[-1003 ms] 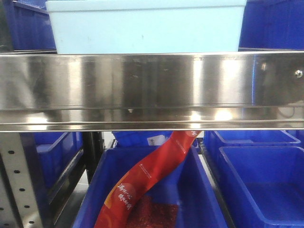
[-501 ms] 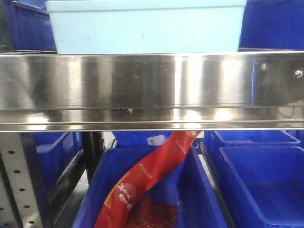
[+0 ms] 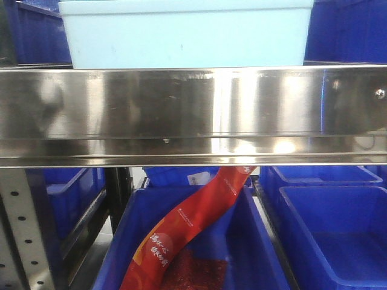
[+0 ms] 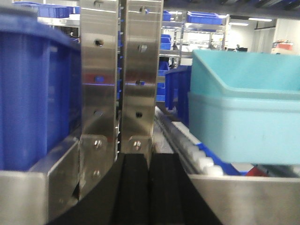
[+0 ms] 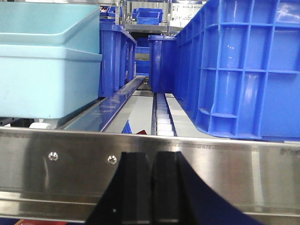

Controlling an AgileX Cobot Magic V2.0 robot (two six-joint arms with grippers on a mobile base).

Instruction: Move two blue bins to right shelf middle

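A large dark blue bin point(image 5: 243, 70) stands on the shelf rollers to the right of my right gripper point(image 5: 153, 157). That gripper is shut and empty, in front of the steel rail point(image 5: 61, 159). Another dark blue bin point(image 4: 33, 93) fills the left of the left wrist view. My left gripper point(image 4: 149, 159) is shut with nothing in it, just before the steel uprights point(image 4: 119, 70). A light blue bin point(image 3: 187, 36) sits between the two on the shelf, above the rail point(image 3: 193, 115). Neither gripper shows in the front view.
White rollers point(image 5: 164, 117) run back along the shelf. Below the rail a blue bin point(image 3: 260, 241) holds a red bag point(image 3: 193, 223), and another blue bin point(image 3: 338, 235) stands to its right. More blue bins point(image 5: 161, 61) stand further back.
Only the reflections on the steel rail shift a little. The bins and the red bag stay where they were.
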